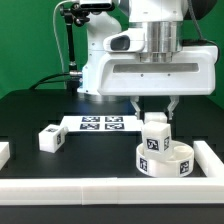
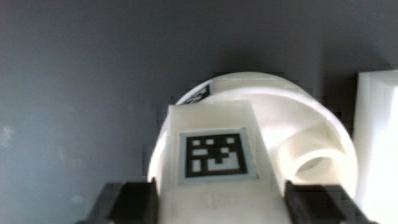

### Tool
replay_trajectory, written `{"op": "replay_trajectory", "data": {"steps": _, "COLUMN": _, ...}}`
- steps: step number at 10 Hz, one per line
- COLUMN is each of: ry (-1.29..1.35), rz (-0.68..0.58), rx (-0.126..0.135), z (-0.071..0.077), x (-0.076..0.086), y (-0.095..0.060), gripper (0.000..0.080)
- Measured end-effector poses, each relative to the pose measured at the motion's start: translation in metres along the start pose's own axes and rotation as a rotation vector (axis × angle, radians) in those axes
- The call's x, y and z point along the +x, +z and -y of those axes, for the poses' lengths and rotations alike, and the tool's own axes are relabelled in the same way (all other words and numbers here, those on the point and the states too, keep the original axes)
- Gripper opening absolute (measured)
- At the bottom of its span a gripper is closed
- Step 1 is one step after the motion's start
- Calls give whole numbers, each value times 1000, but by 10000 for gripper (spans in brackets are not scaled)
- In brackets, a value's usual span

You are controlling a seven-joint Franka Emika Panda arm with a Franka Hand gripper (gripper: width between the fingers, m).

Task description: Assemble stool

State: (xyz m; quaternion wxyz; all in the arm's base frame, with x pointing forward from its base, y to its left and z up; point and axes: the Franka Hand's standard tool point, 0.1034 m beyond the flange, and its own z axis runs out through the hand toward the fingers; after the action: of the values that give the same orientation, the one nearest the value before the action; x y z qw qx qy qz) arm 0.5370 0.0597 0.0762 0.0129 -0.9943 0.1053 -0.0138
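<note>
The round white seat [image 1: 166, 160] lies on the black table at the exterior view's right, with a tag on its side. My gripper [image 1: 154, 116] is shut on a white block leg [image 1: 155, 131] and holds it upright on or just over the seat's top; I cannot tell whether they touch. In the wrist view the tagged leg [image 2: 217, 158] fills the space between my dark fingers [image 2: 128, 203], and the seat's curved body [image 2: 285, 100] shows behind it. A second leg [image 1: 50, 138] lies loose on the table at the exterior view's left.
The marker board [image 1: 100, 123] lies flat mid-table, behind the loose leg. White border rails run along the front [image 1: 100, 190], the right [image 1: 212, 160] and the left [image 1: 4, 152]; the right rail also shows in the wrist view [image 2: 377, 110]. The robot's base stands behind.
</note>
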Motion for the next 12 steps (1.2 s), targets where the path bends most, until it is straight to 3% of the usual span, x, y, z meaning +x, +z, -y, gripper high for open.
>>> {"op": "replay_trajectory", "data": {"steps": 6, "ry": 447, "rz": 4, "rx": 24, "z": 10, "x": -2, "y": 1, "gripper": 341}}
{"op": "replay_trajectory", "data": {"steps": 12, "ry": 906, "rz": 38, "rx": 68, "z": 21, "x": -5, "y": 1, "gripper": 341}}
